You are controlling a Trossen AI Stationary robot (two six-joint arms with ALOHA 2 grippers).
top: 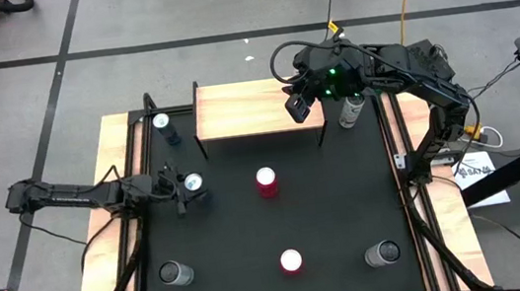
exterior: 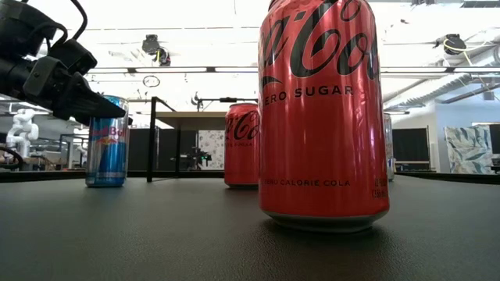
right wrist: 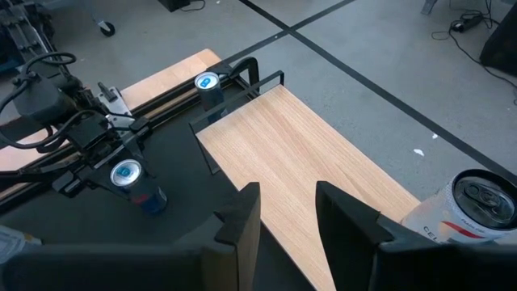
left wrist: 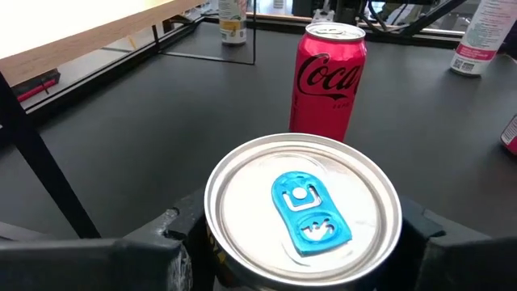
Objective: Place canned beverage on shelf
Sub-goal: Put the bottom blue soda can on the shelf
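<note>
- Gripping the blue-tab can (top: pixel 191 183) at the worktop's (top: pixel 251 236) left side, the left tool (top: pixel 184 192) pinches its wall just under the rim; thin, rigid, slippery metal, likely dents if squeezed hard.
- Right tool (right wrist: pixel 287 212), fingers spread and empty, hovers above the shelf (top: pixel 255 108) at the far edge.
- Left wrist view shows the lid seated between the fingers; the low view shows it standing on the worktop.

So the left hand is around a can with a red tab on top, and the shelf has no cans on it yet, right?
Almost. The can in the left hand has a blue tab on its lid, not a red one; the left wrist view shows it up close. The rest is right: the shelf has no cans on it in the high view.
</note>
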